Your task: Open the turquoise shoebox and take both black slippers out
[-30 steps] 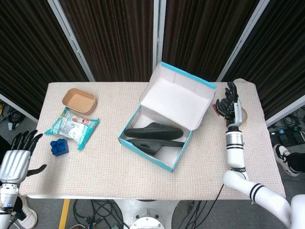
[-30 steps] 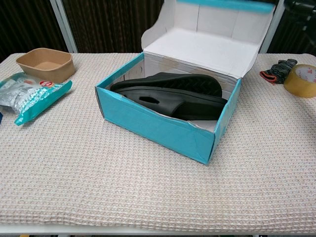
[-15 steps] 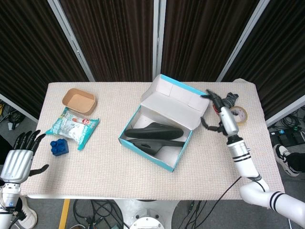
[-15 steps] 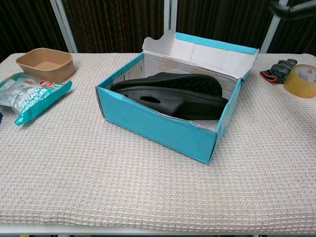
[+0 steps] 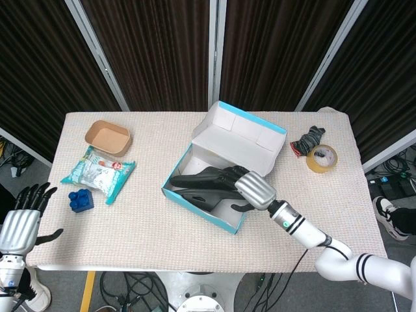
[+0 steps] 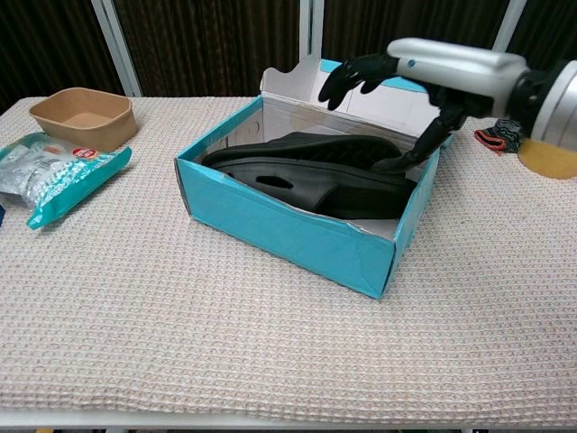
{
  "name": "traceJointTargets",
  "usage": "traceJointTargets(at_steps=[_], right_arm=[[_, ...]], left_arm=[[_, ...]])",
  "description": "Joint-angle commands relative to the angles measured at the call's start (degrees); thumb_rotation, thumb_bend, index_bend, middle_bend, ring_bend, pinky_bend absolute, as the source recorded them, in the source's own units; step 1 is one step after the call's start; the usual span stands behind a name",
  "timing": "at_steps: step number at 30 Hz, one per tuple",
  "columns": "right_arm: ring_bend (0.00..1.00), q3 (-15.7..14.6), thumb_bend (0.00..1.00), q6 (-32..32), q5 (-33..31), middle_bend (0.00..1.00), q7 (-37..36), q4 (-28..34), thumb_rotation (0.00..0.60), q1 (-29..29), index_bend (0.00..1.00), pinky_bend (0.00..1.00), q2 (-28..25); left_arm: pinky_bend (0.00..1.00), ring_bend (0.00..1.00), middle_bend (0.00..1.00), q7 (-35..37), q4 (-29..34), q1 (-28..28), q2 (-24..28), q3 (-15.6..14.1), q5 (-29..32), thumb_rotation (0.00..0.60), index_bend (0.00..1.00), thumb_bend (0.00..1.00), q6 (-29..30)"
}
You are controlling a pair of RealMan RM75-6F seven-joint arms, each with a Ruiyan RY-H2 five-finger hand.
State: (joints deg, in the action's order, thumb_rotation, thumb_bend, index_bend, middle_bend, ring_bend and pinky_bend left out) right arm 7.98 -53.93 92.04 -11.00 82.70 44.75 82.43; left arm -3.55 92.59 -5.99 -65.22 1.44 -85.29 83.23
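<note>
The turquoise shoebox (image 5: 199, 203) stands open at the table's middle, with its lid (image 5: 242, 137) folded back. Both black slippers (image 5: 203, 179) lie side by side inside it. My right hand (image 5: 253, 188) hovers over the box's right end with its fingers spread above the slippers. In the chest view the box (image 6: 279, 230) holds the slippers (image 6: 297, 167), and the right hand (image 6: 433, 70) reaches in from the right. Its thumb points down near the slippers' right end and nothing is gripped. My left hand (image 5: 19, 225) hangs off the table's left front corner with its fingers apart, holding nothing.
A brown paper bowl (image 5: 108, 137), a snack bag (image 5: 99, 172) and a blue block (image 5: 81, 201) lie on the left side. A tape roll (image 5: 322, 158) and a dark crumpled glove (image 5: 305, 139) sit at the back right.
My right hand left the lid at the box's right side and swung in over the slippers. The lid stays folded back. The left hand barely moved.
</note>
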Motion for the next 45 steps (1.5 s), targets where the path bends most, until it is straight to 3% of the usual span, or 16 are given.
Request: traceJointTargets(at_steps=[1, 7, 16, 28, 34, 45], right_arm=[[0.1, 1.1, 0.1, 3.3, -3.5, 0.22, 6.8, -2.3, 0.6, 2.6, 0.23, 0.13, 4.8], [0.08, 1.6, 0.1, 3.8, -6.1, 0.22, 15.6, -7.2, 0.6, 4.1, 0.23, 0.1, 10.6], [0.08, 1.1, 0.1, 2.4, -6.8, 0.27, 18.1, -11.9, 0.6, 4.8, 0.28, 0.1, 15.4], [0.11, -0.4, 0.1, -1.7, -5.4, 0.34, 20.0, -10.3, 0.6, 3.5, 0.3, 0.1, 14.8], [0.11, 0.4, 0.1, -2.9, -6.2, 0.33, 19.9, -9.1, 0.6, 3.1, 0.3, 0.1, 14.5], [0.1, 0.4, 0.1, 0.8, -10.1, 0.32, 22.6, -9.6, 0.6, 3.6, 0.31, 0.09, 15.7]], left_arm=[[0.03, 0.0, 0.04, 0.7, -0.7, 0.1, -0.3, -0.1, 0.0, 0.6, 0.1, 0.11, 0.0], [0.03, 0.0, 0.04, 1.6, -1.6, 0.1, -0.6, 0.0, -0.2, 0.6, 0.1, 0.11, 0.1], [0.03, 0.0, 0.04, 2.4, -2.5, 0.4, -0.9, -0.1, 0.1, 0.6, 0.1, 0.11, 0.1], [0.03, 0.0, 0.04, 3.1, -3.2, 0.6, -1.5, -0.2, 0.2, 0.6, 0.1, 0.11, 0.1], [0.03, 0.0, 0.04, 3.6, -3.6, 0.6, -1.7, -0.3, 0.0, 0.6, 0.1, 0.11, 0.1], [0.03, 0.0, 0.04, 4.6, -4.4, 0.9, -2.1, -0.4, 0.2, 0.6, 0.1, 0.11, -0.1]])
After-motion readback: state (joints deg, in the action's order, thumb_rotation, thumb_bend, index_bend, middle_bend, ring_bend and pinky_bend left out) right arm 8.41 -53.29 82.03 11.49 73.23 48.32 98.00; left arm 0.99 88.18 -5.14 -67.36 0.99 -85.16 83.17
